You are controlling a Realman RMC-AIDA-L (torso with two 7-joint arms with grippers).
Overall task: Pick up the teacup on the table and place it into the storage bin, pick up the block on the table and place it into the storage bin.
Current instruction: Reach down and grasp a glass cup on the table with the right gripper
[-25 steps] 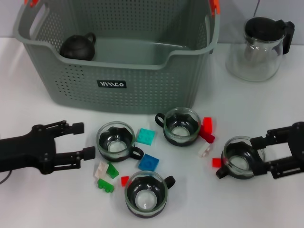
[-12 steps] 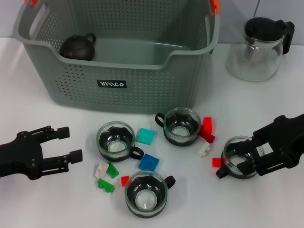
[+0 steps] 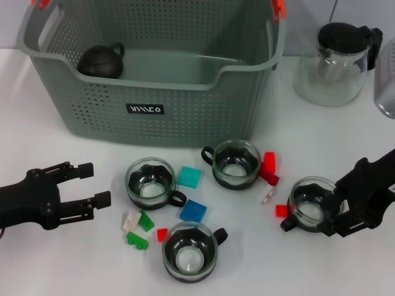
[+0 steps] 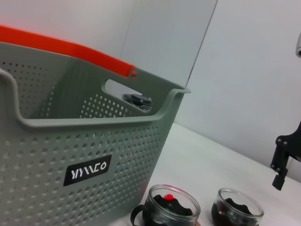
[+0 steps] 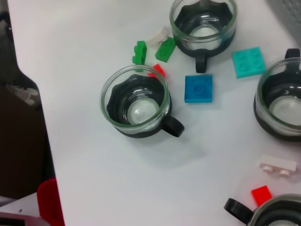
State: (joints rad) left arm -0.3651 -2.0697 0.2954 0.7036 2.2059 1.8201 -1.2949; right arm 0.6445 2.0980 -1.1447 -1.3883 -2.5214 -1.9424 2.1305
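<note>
Four glass teacups stand on the white table: one at the left (image 3: 150,183), one in the middle (image 3: 235,163), one at the front (image 3: 190,251) and one at the right (image 3: 310,205). Small blocks lie among them: teal (image 3: 189,177), blue (image 3: 193,211), red (image 3: 269,162) and green (image 3: 142,222). The grey-green storage bin (image 3: 154,92) stands behind them. My right gripper (image 3: 340,206) is open, its fingers above the right side of the right teacup. My left gripper (image 3: 91,184) is open and holds nothing, left of the left teacup. The wrist view shows the front teacup (image 5: 136,104) and blue block (image 5: 198,88).
A black teapot (image 3: 102,60) lies inside the bin at its left end. A glass teapot (image 3: 336,55) stands at the back right of the table. Further small pieces, a white one (image 3: 265,194) and a red one (image 3: 281,211), lie near the right teacup.
My right gripper has closed in on the right teacup and tilted over it. My left gripper drew back to the left, away from the left teacup, and stays open.
</note>
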